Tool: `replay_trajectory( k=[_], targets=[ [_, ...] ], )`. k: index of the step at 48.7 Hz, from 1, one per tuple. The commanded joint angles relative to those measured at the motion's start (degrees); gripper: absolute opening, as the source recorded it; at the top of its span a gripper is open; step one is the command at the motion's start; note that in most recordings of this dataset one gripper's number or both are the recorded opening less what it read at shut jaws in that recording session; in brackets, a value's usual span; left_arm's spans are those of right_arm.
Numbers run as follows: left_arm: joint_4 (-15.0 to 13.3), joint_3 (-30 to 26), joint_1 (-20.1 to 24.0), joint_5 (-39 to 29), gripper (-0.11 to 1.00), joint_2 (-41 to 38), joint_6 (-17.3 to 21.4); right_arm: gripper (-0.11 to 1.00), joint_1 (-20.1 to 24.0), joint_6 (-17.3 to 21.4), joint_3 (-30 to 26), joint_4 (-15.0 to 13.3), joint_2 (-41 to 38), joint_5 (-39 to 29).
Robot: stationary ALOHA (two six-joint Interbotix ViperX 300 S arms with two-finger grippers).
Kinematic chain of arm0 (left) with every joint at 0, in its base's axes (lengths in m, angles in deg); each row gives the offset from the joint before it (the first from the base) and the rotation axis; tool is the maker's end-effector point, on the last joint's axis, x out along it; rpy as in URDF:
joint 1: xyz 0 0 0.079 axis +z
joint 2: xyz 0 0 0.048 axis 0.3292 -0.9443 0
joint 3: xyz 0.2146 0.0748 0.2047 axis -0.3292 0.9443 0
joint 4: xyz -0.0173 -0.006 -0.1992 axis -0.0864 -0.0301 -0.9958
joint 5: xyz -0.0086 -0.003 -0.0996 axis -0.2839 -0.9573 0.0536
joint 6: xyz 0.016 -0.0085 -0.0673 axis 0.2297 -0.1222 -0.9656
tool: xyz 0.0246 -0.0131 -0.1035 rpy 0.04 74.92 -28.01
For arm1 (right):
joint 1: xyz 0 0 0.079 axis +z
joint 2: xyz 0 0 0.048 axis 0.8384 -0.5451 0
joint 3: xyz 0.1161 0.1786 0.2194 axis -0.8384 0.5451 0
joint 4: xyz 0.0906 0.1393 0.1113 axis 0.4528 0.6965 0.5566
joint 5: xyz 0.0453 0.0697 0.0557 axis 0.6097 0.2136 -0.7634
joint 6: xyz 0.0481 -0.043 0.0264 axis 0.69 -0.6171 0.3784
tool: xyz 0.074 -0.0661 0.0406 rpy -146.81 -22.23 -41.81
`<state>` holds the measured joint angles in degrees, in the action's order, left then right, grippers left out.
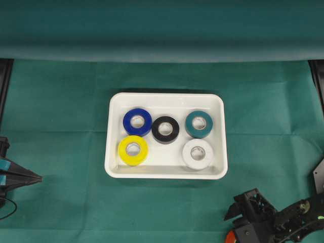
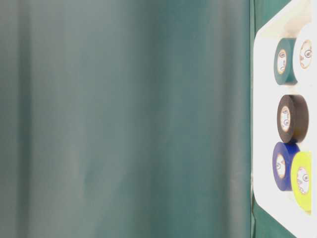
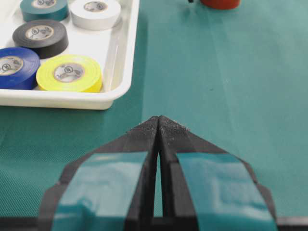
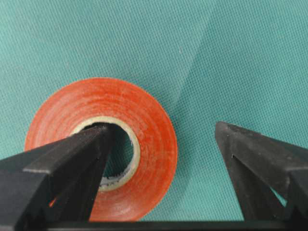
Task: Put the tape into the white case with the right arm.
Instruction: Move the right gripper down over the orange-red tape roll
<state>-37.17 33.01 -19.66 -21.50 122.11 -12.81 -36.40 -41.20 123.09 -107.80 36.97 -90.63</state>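
- Near the bottom right corner of the overhead view, the right arm reaches in from the right edge, and its gripper is over a red tape roll that lies flat on the green cloth.
- From the right wrist camera, the gripper's two pointed black fingers stand wide apart: the tip of one is over the roll's cardboard core hole, the other is out over bare cloth just beside the roll's outer edge, so one side of the ring sits between them.
- Whether either fingertip touches the roll cannot be told; the jaws are not closed on it.
- Only a small sliver of the red roll shows in the overhead view, at the bottom edge under the arm; it is outside the white case and well apart from it.
- The white case sits at the middle of the cloth and holds five rolls lying flat: a blue roll and a yellow roll on its left side, touching each other; a black roll in the middle; a teal roll and a white roll on its right side.
- The lower middle of the case floor, between the yellow and white rolls, is bare.
- The left gripper, with light-blue tape strips on its fingers, is well above the cloth at the left edge of the overhead view, well apart from the case; its fingertips are pressed together with nothing between them.
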Motion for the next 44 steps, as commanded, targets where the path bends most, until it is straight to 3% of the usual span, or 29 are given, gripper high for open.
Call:
replay_trajectory(
  k=[1,5,13,18,44],
  targets=[
    [0.0,-0.8,0.1,0.4,0.00,-1.0,0.0,0.74,0.2,0.1,-1.2,0.1,0.5,0.4],
    [0.0,-0.8,0.1,0.4,0.00,-1.0,0.0,0.65,0.1,0.1,-1.4,0.1,0.7,0.3],
    [0.0,-0.8,0.1,0.4,0.00,-1.0,0.0,0.19,0.2,0.2,-1.5,0.1,1.0,0.4],
    [0.0,-0.8,0.1,0.4,0.00,-1.0,0.0,0.02,0.1,0.2,-1.2,0.1,1.0,0.5],
    [-0.1,-0.8,0.1,0.4,0.00,-1.0,0.0,0.01,0.5,0.3,-5.6,1.2,2.1,-0.5]
  ],
)
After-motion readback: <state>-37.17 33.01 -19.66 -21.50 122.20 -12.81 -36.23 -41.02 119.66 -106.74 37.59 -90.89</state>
